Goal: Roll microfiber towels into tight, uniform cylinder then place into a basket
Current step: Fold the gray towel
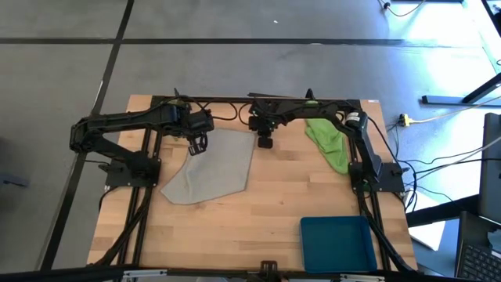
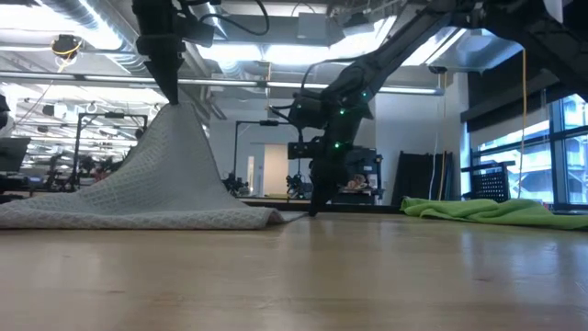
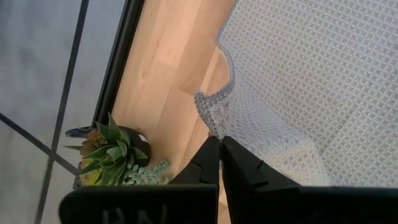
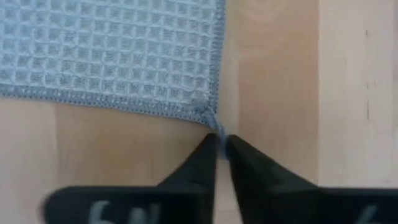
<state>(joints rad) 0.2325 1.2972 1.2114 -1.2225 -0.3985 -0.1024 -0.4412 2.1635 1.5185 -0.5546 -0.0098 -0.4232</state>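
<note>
Broadly, a butcher-block wooden table (image 1: 258, 211) is seen from above, framed by dark rails. A pale grey waffle-weave microfiber towel (image 1: 210, 166) is spread on its far-middle part, with its far left corner lifted off the wood; in the low view that corner is drawn up into a tent-like peak (image 2: 175, 138). A lime green microfiber towel (image 1: 329, 142) lies crumpled to the right of it, well apart, near the right arm's base. A teal-blue rectangular basket (image 1: 338, 241) sits at the near right corner of the table, well apart from both towels.

The left gripper (image 1: 197, 146) is held above the table at the grey towel's far left corner, its fingers (image 3: 208, 163) pressed together on the raised corner of the cloth. The right gripper (image 1: 265, 142) is lowered to the grey towel's far right corner, its fingers (image 4: 202, 163) closed together on the very tip of the stitched hem, which lies flat against the wood.

A small potted succulent (image 3: 111, 155) is seen in the left wrist view, on the table at its far edge.
</note>
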